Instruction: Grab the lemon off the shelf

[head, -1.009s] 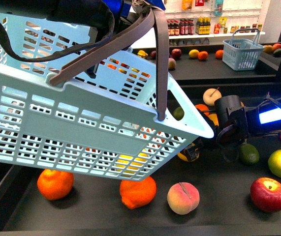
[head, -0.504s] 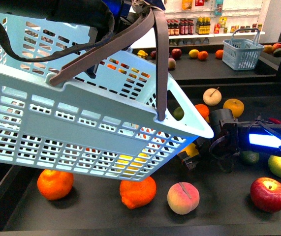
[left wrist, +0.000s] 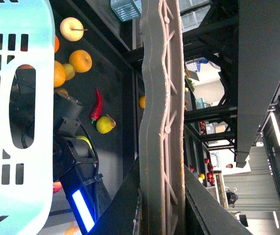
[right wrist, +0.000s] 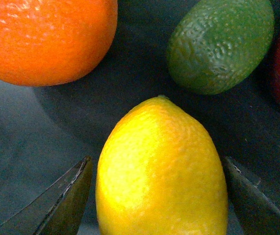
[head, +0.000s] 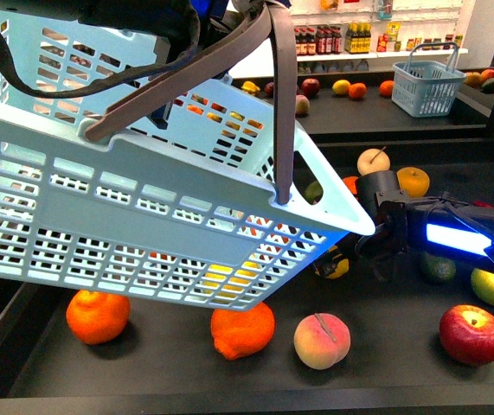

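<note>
- On the dark tray of the shelf (head: 385, 363), toward the right of centre, the lemon (right wrist: 162, 171) is found lying on its side. From the front it is largely hidden behind the corner of the pale blue basket (head: 99, 216).
- The right pincer (right wrist: 156, 161) is seen with its fingers (right wrist: 66, 200) spread apart, one on each side of the lemon and just beside its skin. Firm contact cannot be confirmed from the wrist view.
- An orange (right wrist: 46, 34) and a bumpy green fruit (right wrist: 220, 44) are noted beyond the lemon, near it but apart from it, so the straddle is kept free of neighbours.
- Over on the left, the basket is carried tilted above the shelf. Its grey handle (left wrist: 162, 122) is run through the left pincer (left wrist: 163, 198), which is judged to be clamped on it, since the basket hangs there.
- The step in hand is judged to be the grasp itself: the approach looks complete and the fruit is bracketed but not yet lifted.
- Next, a steady closing across the lemon's broad middle is called for, since a smooth oval can be squeezed out toward its tapered end. A straight lift is then needed, kept clear of the basket corner just above.
</note>
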You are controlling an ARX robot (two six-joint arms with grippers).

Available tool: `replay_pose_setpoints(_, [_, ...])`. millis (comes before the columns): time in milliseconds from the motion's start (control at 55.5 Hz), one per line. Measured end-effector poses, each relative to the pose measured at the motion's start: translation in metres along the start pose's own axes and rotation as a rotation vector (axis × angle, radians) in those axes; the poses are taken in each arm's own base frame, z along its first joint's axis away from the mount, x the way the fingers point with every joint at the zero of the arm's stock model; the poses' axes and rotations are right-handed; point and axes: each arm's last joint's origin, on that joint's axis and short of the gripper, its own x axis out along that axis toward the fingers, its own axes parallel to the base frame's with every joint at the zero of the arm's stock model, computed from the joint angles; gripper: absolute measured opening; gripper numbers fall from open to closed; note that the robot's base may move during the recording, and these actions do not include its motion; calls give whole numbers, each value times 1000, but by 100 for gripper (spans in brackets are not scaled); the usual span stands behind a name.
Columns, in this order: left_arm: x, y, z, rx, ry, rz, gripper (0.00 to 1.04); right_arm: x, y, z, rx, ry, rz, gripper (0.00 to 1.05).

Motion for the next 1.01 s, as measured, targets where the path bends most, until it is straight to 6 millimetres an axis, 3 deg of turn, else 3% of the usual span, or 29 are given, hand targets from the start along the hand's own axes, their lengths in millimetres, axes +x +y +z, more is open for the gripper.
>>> replay_pose_setpoints(468, [0, 0, 0, 0, 0, 0, 13, -2, -2, 0, 24, 22, -8, 63])
replay_pose_setpoints(630, [0, 0, 0, 0, 0, 0, 13, -16, -17, 13, 78, -26, -65, 63])
replay_pose_setpoints(738, [0, 0, 0, 0, 0, 0, 13, -53, -35, 36, 109, -88, -117, 63])
replay_pose_setpoints(793, [0, 0, 0, 0, 0, 0, 13, -85, -44, 56, 123, -138, -145, 63])
replay_pose_setpoints(901, [0, 0, 0, 0, 1, 0, 13, -182, -56, 104, 151, -298, -173, 63])
replay_pose_setpoints(1009, [0, 0, 0, 0, 1, 0, 13, -241, -44, 121, 171, -378, -138, 63])
